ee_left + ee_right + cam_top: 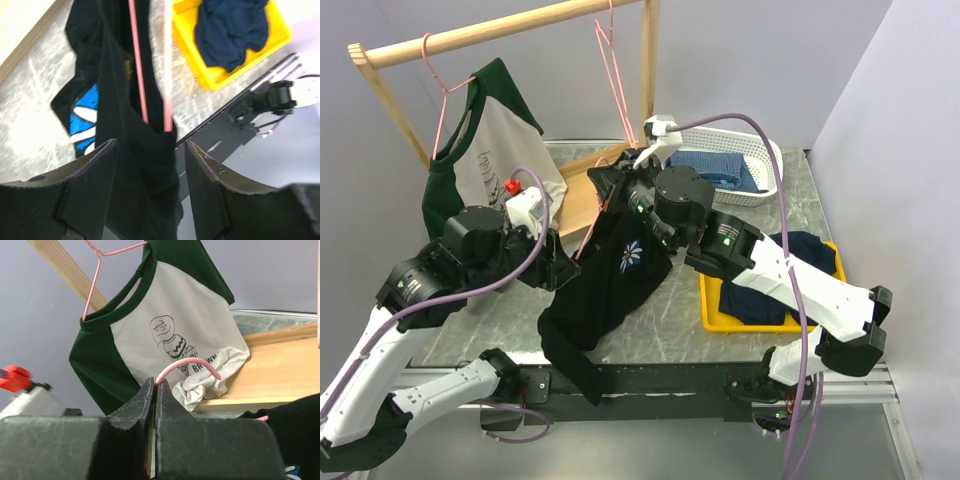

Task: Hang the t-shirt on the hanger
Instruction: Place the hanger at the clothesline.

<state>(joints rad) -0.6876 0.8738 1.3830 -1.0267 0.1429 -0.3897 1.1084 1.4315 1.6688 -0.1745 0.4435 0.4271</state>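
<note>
The black t-shirt (605, 290) with its white flower print hangs off the table's front edge, partly threaded on the pink hanger (590, 232). In the right wrist view my right gripper (155, 385) is shut on the hanger's hook (192, 363), holding it up near the table's middle (608, 186). My left gripper (150, 155) is open at the shirt's left side (568, 272). Black t-shirt fabric (145, 165) lies loosely between its fingers (90, 185), with a gap on the right side. Two pink hanger wires (167, 75) run into the fabric just ahead.
A grey shirt with green sleeves (490, 150) hangs on the wooden rail (500, 30), and a bare pink hanger (612, 70) hangs beside it. A white basket (765, 165) holds blue cloth. A yellow tray (715, 318) holds a navy garment (230, 30).
</note>
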